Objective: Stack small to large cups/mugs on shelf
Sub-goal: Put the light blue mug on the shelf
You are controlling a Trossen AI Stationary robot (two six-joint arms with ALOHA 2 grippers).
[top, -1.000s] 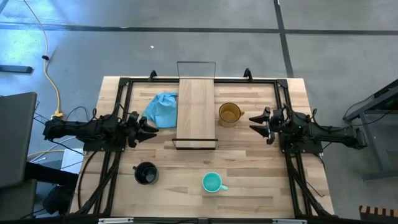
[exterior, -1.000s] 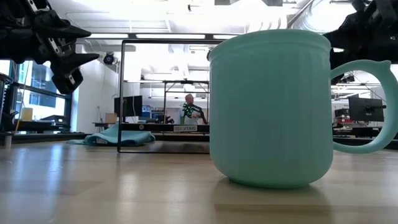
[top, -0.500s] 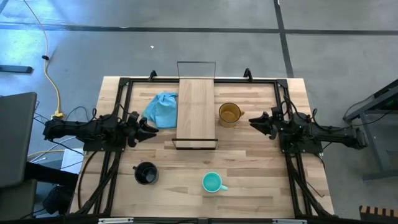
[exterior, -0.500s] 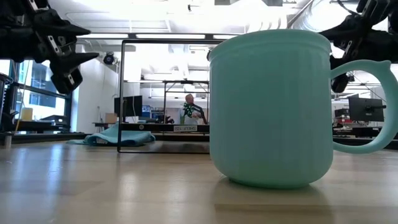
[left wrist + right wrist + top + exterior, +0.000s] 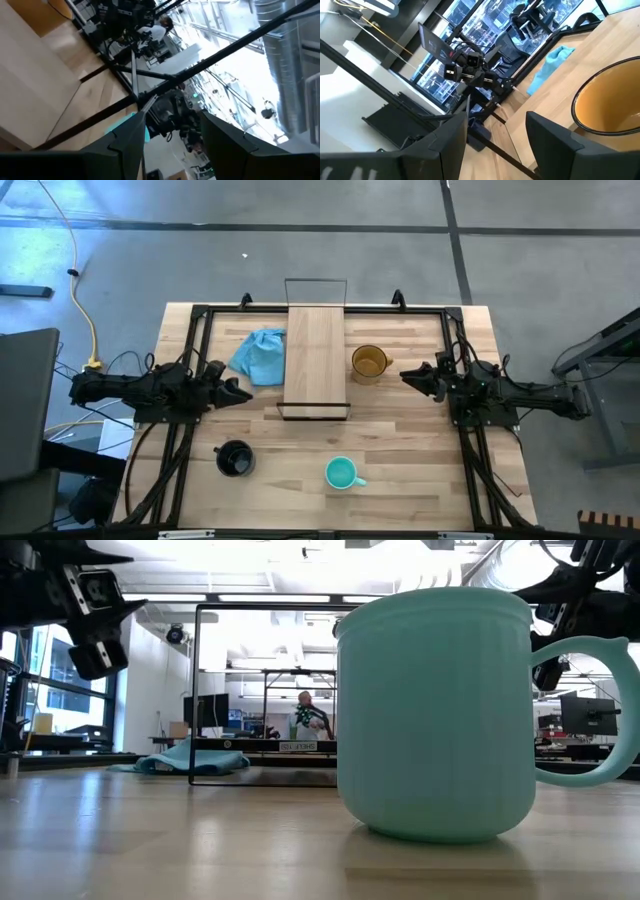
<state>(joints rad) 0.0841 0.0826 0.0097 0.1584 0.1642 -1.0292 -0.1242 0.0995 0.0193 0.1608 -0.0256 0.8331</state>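
Where open right end effector [image 5: 408, 376] hovers, amber mug [image 5: 368, 363] alongside.

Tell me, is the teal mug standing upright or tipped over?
Upright: the teal mug rests flat on the table, its opening upward in the high view.

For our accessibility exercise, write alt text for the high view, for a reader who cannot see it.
Seen from above, a wooden table holds a light-wood shelf at centre, an amber mug right of it, a blue cloth left of it, and a black mug and teal mug nearer the front. The open left gripper and right gripper hover at either side, holding nothing.
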